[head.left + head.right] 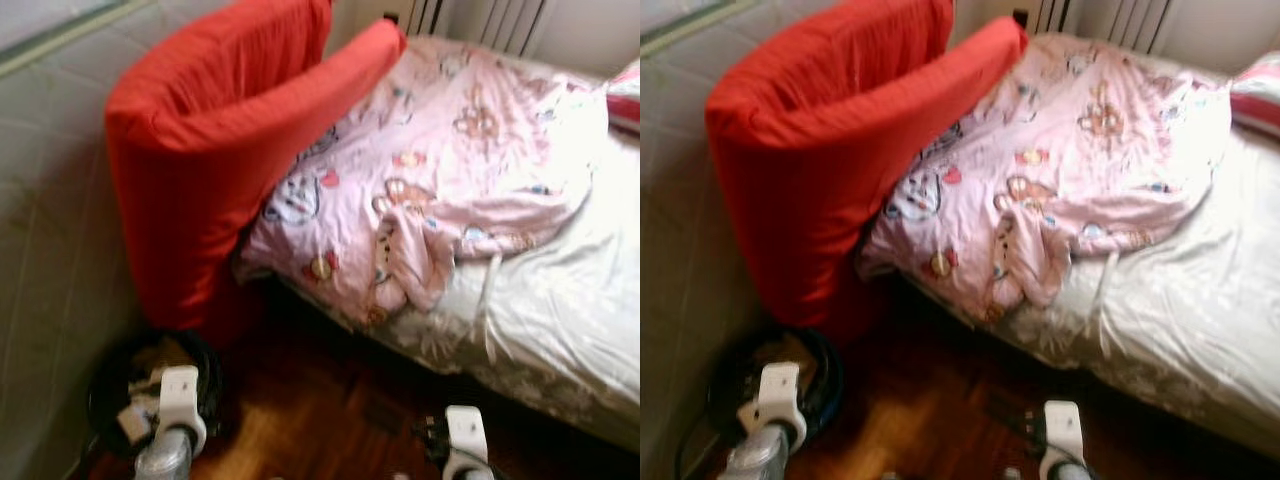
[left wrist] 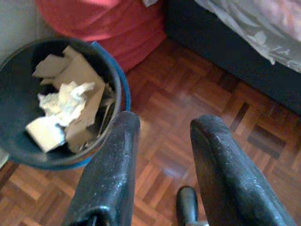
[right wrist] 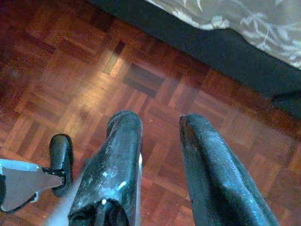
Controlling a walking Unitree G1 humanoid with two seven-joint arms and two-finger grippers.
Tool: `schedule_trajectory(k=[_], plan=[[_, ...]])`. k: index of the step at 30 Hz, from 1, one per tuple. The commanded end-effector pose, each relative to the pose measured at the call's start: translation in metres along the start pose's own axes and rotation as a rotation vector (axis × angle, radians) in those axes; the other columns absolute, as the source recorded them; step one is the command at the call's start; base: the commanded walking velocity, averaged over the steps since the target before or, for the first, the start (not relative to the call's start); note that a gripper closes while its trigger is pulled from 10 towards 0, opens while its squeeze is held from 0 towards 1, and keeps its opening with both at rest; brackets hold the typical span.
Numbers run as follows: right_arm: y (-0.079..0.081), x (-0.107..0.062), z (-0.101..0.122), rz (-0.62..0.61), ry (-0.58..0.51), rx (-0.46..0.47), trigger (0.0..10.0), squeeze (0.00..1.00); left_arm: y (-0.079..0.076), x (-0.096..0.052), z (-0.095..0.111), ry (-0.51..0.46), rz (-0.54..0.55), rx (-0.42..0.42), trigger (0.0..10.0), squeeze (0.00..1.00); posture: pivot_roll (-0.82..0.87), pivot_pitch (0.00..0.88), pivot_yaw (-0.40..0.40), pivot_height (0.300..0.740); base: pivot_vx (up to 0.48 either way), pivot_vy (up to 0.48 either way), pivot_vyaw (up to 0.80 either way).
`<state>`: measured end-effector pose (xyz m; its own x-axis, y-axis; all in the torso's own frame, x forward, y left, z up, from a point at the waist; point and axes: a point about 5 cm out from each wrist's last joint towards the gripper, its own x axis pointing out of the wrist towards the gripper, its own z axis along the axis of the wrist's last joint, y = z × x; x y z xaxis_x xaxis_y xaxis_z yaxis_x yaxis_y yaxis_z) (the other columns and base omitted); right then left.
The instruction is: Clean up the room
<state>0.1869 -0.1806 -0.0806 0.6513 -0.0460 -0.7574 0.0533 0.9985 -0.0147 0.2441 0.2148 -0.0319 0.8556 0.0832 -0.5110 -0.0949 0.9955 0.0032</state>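
The waste bin (image 2: 61,101), a round dark container with a blue rim, sits at the lower left of my head view, on the parquet floor (image 2: 188,99) beside the grey wall (image 1: 50,250). It holds crumpled white paper (image 2: 66,101) and flat pieces of brown cardboard (image 2: 82,75).

My left gripper (image 2: 162,141) hangs just beside the bin's rim, over bare floor. Its two black fingers (image 2: 117,160) stand apart with a clear gap between them and hold nothing. My left wrist (image 1: 180,400) shows at the lower left of the head view, in front of the bin.

My right gripper (image 3: 160,136) hangs over bare parquet near the dark base of the bed (image 3: 225,52). Its fingers are likewise spread and empty. My right wrist (image 1: 465,435) shows at the bottom of the head view, right of centre.

A large red cushion (image 1: 200,140) stands upright directly behind the bin, leaning on the bed. A pink patterned duvet (image 1: 430,170) lies rumpled across the upper centre of the frame, its edge hanging over the mattress side. A pale sheet (image 1: 560,300) covers the mattress at the right.
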Motion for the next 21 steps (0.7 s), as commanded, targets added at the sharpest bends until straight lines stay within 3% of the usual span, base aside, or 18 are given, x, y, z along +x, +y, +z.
schedule_trajectory(k=[1,21], plan=[[-0.0044,-0.0016,-0.0059,-0.006,0.022,0.009,10.0,0.00,-0.0027,-0.0031,-0.0092,0.028,-0.007,-0.008,10.0,0.00,0.02,0.172,-0.011,0.740,0.285,0.000,0.00],[-0.0052,-0.0015,-0.0056,-0.021,0.021,0.011,10.0,0.00,-0.0035,-0.0032,-0.0099,0.029,-0.014,0.001,10.0,0.00,0.02,0.176,-0.009,0.740,0.285,0.000,0.00]])
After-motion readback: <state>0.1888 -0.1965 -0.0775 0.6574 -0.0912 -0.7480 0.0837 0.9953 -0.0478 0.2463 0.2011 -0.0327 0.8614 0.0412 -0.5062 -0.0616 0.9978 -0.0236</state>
